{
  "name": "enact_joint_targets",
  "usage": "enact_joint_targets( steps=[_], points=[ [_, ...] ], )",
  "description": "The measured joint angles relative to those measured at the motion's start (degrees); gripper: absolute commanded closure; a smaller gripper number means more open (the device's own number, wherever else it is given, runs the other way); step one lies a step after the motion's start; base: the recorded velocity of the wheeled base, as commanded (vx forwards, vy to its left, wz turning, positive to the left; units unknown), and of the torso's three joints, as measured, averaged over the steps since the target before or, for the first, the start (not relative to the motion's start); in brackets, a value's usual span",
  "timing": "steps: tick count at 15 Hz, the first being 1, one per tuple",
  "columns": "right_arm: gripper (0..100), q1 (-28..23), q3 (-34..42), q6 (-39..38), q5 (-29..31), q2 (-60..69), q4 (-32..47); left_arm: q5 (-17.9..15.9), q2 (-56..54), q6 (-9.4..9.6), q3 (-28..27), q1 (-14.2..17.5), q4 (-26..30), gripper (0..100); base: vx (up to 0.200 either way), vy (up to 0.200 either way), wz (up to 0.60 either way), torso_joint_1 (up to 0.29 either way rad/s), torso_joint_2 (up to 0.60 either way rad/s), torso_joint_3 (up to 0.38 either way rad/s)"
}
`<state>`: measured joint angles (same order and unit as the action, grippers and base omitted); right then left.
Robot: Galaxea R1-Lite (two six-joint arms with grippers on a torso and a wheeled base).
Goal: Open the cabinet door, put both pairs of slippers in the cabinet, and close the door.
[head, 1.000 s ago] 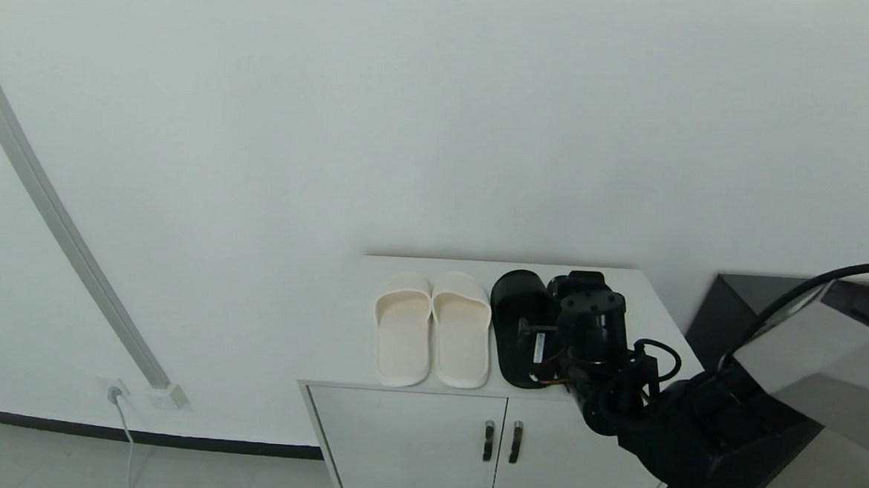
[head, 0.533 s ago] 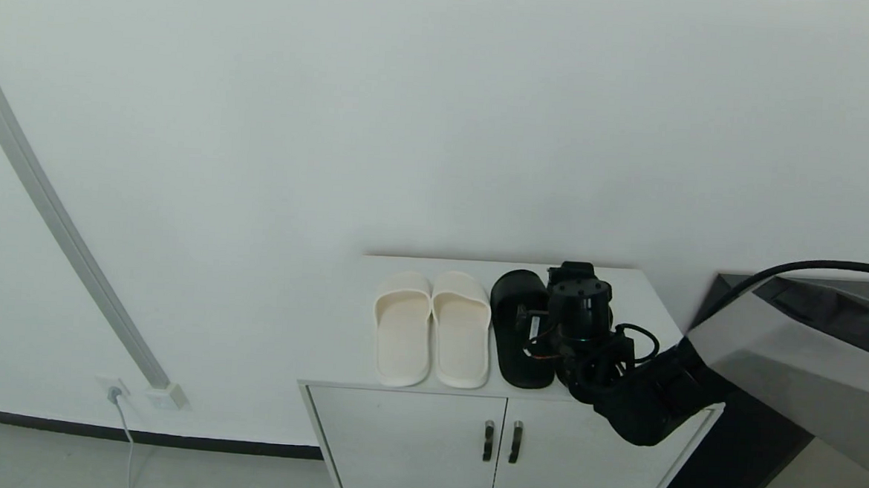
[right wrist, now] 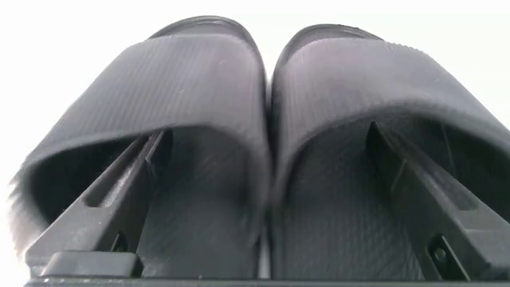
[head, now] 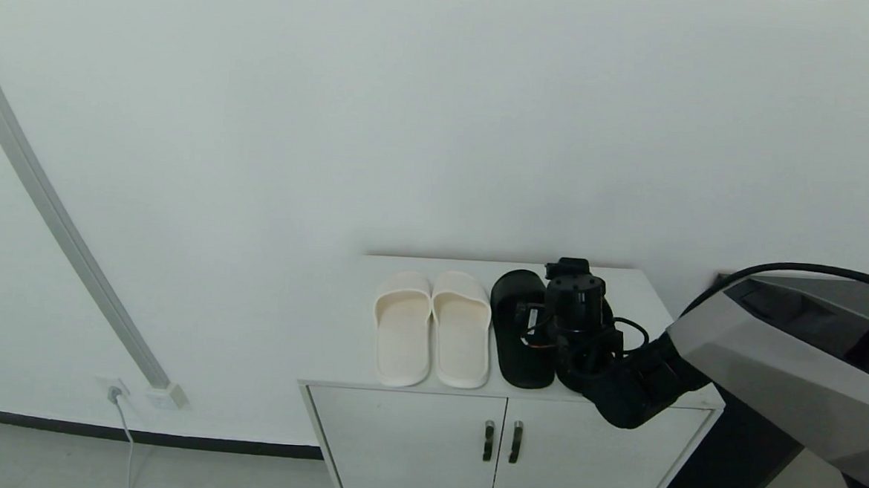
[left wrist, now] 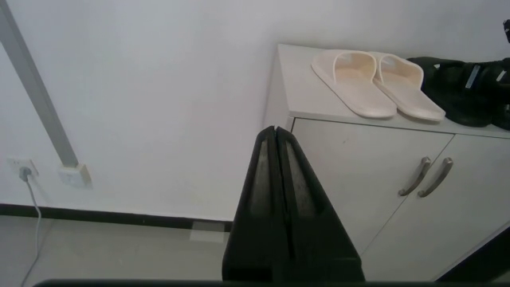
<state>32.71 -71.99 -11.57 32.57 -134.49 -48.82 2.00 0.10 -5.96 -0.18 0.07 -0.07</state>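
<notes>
Right gripper (right wrist: pixel 267 139) spread wide — fingers seemingly under the black slippers' (right wrist: pixel 199 88) straps, left gripper (left wrist: pixel 276 137) clenched

- You have a plain white wall (head: pixel 441 110) across the whole background.
- You can see a grey trunking strip (head: pixel 56 217) running down that wall on a slant, from the upper left towards the floor.
- At the strip's lower end you'll find a small white box (head: pixel 166 396), fixed to the wall.
- Just left of the box sits a socket (head: pixel 111 388) with a plug in it.
- A pale cable (head: pixel 129 436) hangs from the plug and drops past the skirting.
- You'll note a black skirting (head: pixel 208 444) along the foot of the wall.
- Below it lies a light grey floor (head: pixel 36 461).
</notes>
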Motion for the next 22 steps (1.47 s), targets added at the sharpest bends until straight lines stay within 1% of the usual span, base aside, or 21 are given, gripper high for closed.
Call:
enact_joint_targets(
  steps=[2, 3, 10, 15, 17, 18, 22],
  points=[
    [0, -0.24, -0.41, 0.05, 0.02, -0.52, -0.02, -0.01, 0.00, 0.00, 0.00, 0.00, 0.00, 100, 0.000, 0.000, 0.00, 0.000, 0.00, 0.000],
    [100, -0.35, -0.48, 0.05, 0.07, -0.68, -0.02, 0.00, 0.00, 0.00, 0.00, -0.05, 0.00, 100, 0.000, 0.000, 0.00, 0.000, 0.00, 0.000],
    [100, -0.40, 0.05, 0.09, 0.13, -0.46, -0.24, 0.00, 0.00, 0.00, 0.00, 0.00, 0.00, 100, 0.000, 0.000, 0.00, 0.000, 0.00, 0.000],
    [100, 0.12, 5.60, 1.63, 0.24, 4.66, -0.35, 0.07, 0.00, -0.06, 0.00, 0.00, 0.00, 100, 0.000, 0.000, 0.00, 0.000, 0.00, 0.000],
    [100, 0.89, 10.33, 1.76, -0.63, 8.55, -0.44, 0.10, 0.00, -0.06, 0.00, 0.00, 0.00, 100, 0.000, 0.000, 0.00, 0.000, 0.00, 0.000],
    [100, 1.63, 13.56, 1.85, -2.35, 11.25, -0.83, 0.13, 0.00, -0.06, 0.00, 0.00, 0.00, 100, 0.000, 0.000, 0.00, 0.000, 0.00, 0.000],
    [100, 4.97, 27.98, 5.34, -12.11, 23.41, -5.32, 0.18, 0.00, 0.09, 0.00, 0.00, 0.00, 100, 0.000, 0.000, 0.00, 0.000, 0.00, 0.000]
  ],
)
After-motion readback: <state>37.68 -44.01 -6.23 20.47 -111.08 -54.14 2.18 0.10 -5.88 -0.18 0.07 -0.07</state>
